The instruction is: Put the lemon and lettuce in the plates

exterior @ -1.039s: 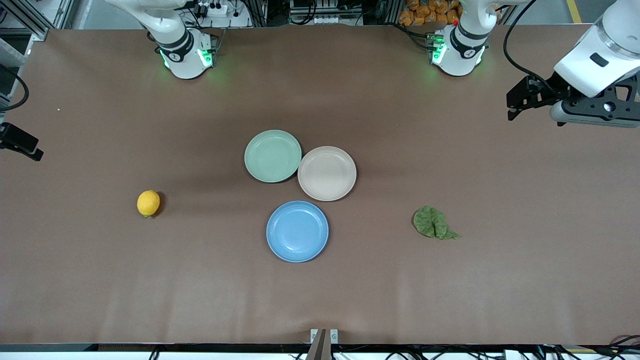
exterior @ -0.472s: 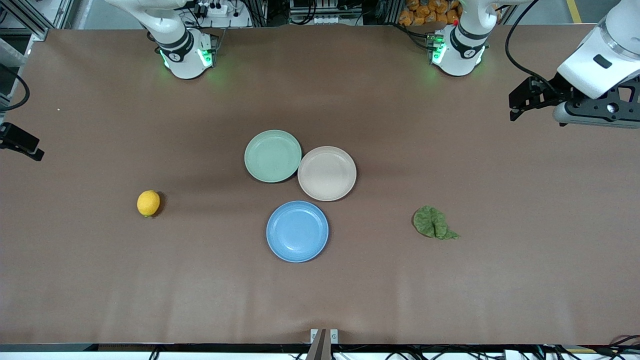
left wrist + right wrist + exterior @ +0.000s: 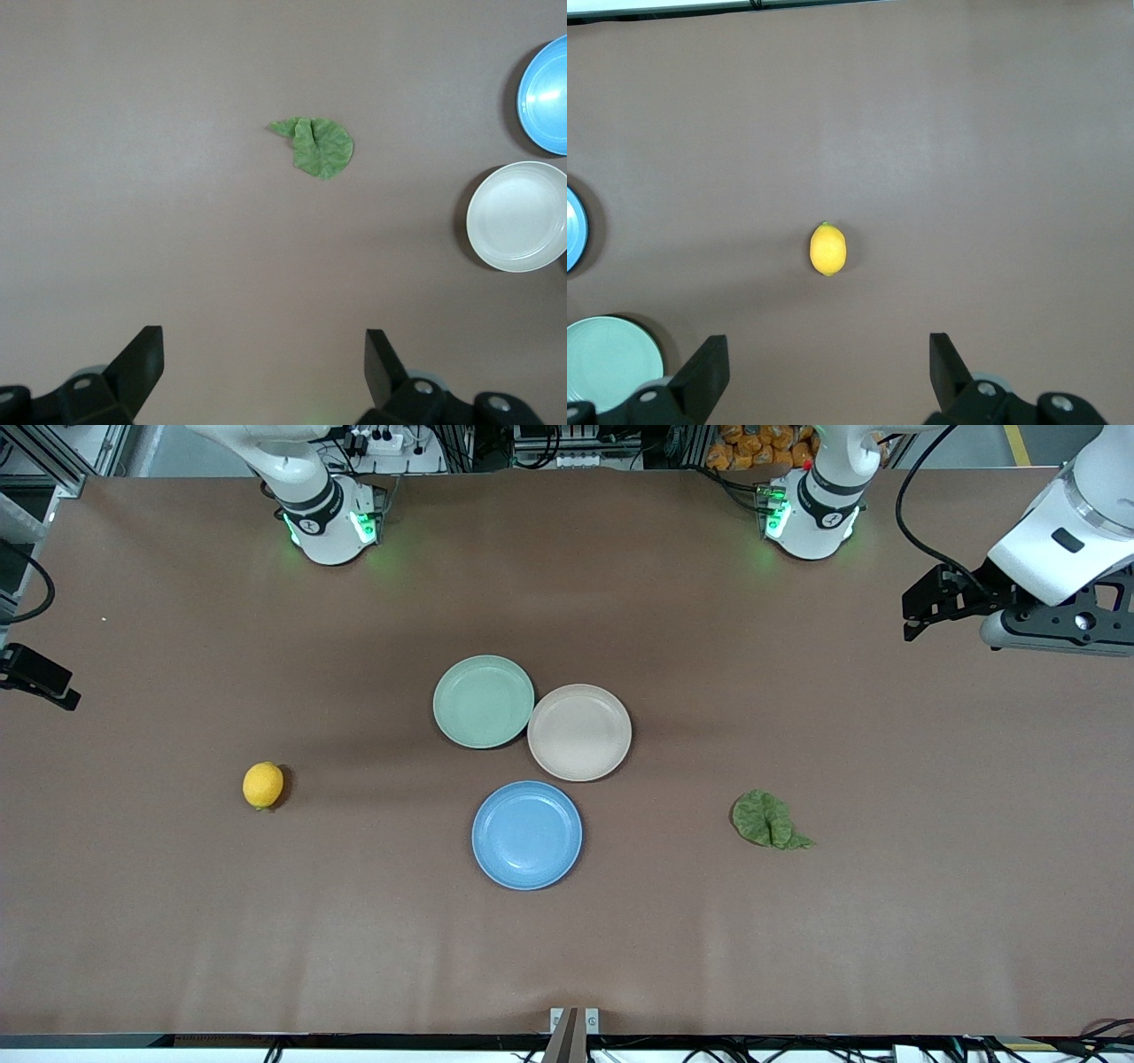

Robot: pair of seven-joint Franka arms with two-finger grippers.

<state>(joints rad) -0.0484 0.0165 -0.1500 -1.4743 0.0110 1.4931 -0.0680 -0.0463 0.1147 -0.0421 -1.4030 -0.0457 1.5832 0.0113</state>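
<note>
The lemon (image 3: 263,785) lies on the table toward the right arm's end and also shows in the right wrist view (image 3: 828,249). The lettuce (image 3: 769,820) lies toward the left arm's end and also shows in the left wrist view (image 3: 314,146). The light blue plate (image 3: 527,835) and the beige-pink plate (image 3: 579,732) sit mid-table, both empty. My left gripper (image 3: 911,613) is open and empty, up over bare table at the left arm's end (image 3: 263,367). My right gripper (image 3: 40,682) is open and empty, over the table's edge at the right arm's end (image 3: 828,367).
A mint-green plate (image 3: 484,701) touches the beige-pink plate, farther from the front camera than the blue one. The three plates sit close together. Bare brown table surrounds the lemon and the lettuce.
My left arm has drifted slightly toward its end of the table. The lemon, lettuce and plates have not moved.
</note>
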